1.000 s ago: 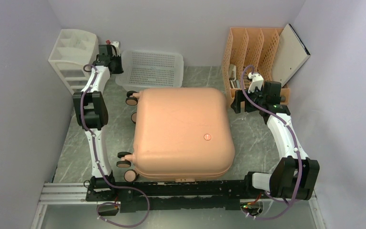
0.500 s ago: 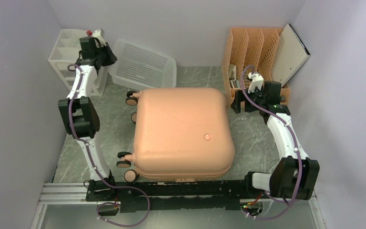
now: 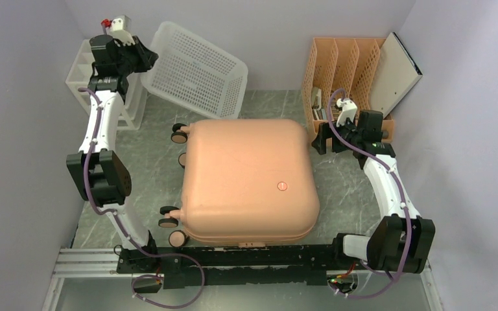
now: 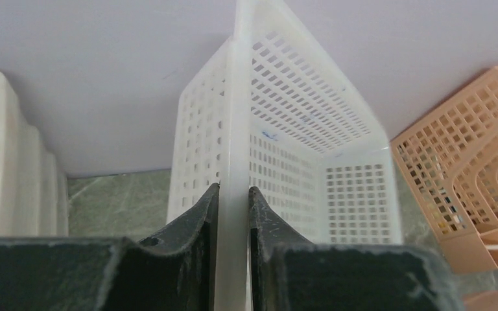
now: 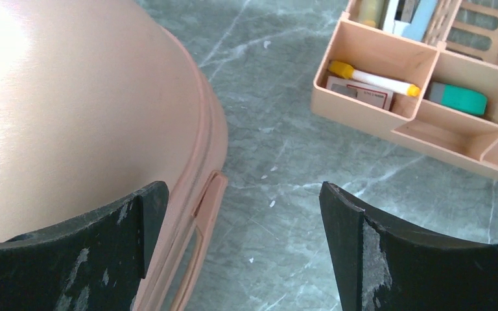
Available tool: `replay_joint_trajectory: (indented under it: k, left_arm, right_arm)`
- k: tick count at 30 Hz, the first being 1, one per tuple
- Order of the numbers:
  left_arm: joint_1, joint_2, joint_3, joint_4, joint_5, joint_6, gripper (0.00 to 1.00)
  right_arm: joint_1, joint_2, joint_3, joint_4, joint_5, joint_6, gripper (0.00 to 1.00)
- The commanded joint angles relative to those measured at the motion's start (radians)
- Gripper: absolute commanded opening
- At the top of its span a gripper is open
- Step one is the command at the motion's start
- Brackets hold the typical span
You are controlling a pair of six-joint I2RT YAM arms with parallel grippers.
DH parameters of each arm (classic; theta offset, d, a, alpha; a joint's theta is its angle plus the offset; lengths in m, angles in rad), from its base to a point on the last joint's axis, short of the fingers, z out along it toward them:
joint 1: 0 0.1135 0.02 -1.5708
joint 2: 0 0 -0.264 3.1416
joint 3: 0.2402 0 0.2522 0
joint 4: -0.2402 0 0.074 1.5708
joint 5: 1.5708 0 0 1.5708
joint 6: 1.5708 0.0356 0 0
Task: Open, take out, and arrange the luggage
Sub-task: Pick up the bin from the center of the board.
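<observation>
- luggage (image 3: 249, 178) lies closed, flat on the bench (image 3: 350, 188)
- my left hand (image 4: 233, 194) grasps the white mesh basket (image 3: 198, 71) by its rim, tilted, behind the luggage's far-left corner
- my right hand (image 5: 241, 191) released, wide, beside its far-right corner

White arms (image 3: 102, 123), black joints (image 3: 97, 178), purple cables (image 3: 329, 126).

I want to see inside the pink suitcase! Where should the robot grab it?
Probably the slim side handle on the right side of the suitcase, coming in from the right, where the open right gripper hovers. The suitcase lies flat, and its domed top looks too smooth and wide to pinch.
</observation>
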Motion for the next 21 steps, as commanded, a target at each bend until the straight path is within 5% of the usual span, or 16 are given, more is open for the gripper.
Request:
replay_joint_trajectory:
  k: [1, 8, 21]
  left_arm:
    - [-0.016, -0.124, -0.052, 0.13, 0.057, -0.005, 0.05]
    - [-0.016, -0.207, -0.099, 0.245, 0.13, -0.08, 0.05]
    - [-0.016, -0.339, -0.156, 0.354, 0.123, -0.149, 0.05]
  right_arm:
    - [0.04, -0.093, 0.015, 0.048, -0.093, -0.041, 0.93]
    - [0.139, -0.129, 0.119, 0.101, -0.112, 0.018, 0.96]
    - [0.261, 0.143, 0.412, 0.3, -0.159, 0.417, 0.95]
